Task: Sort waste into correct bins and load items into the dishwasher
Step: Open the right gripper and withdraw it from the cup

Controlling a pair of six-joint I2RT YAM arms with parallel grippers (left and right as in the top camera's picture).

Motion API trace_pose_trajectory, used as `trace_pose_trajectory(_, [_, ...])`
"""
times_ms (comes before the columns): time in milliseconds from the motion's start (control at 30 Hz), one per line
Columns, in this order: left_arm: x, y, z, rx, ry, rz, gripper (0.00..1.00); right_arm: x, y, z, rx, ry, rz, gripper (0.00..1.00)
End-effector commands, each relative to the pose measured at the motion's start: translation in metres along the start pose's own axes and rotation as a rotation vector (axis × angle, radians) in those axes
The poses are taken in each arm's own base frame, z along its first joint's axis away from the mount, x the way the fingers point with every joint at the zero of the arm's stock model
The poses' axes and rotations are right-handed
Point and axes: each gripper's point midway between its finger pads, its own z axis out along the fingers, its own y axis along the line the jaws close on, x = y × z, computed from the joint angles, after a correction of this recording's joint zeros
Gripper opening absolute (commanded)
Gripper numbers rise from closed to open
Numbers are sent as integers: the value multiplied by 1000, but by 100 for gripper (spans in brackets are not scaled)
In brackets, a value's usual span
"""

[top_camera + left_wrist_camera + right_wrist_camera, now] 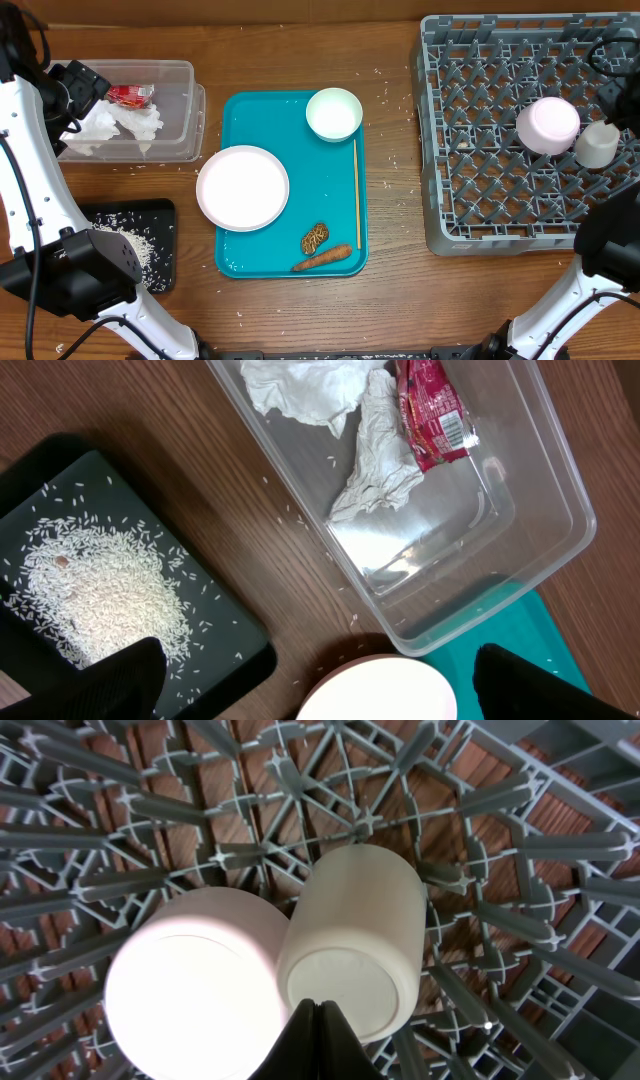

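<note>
A white plate, a white bowl, a wooden chopstick and food scraps lie on the teal tray. My left gripper is open and empty, high above the clear bin. The grey dish rack holds an upturned pink bowl and a beige cup. My right gripper is shut and empty, just above the beige cup and the pink bowl.
A clear plastic bin at the back left holds crumpled tissues and a red wrapper. A black tray with a heap of rice sits at the front left. Loose rice grains are scattered on the wooden table.
</note>
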Motion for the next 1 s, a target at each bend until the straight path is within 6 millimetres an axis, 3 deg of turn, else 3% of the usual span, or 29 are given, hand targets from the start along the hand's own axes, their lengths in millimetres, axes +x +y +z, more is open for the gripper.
trace_pose_trajectory(0, [-2, -2, -5, 14, -13, -16, 100, 6, -6, 12, 22, 21, 4, 4])
trace_pose_trajectory(300, [-2, -2, -5, 14, -13, -16, 100, 3, -12, 27, 25, 9, 24, 4])
trace_pose_trajectory(667, [-2, -2, -5, 14, -12, -16, 100, -11, -63, 29, 70, 36, 129, 4])
trace_pose_trajectory(800, [-2, -2, -5, 14, -13, -16, 100, -12, -66, 18, 63, 33, 141, 4])
trace_pose_trajectory(967, [-2, -2, -5, 14, -13, -16, 100, -16, -46, -23, -70, -18, 139, 4])
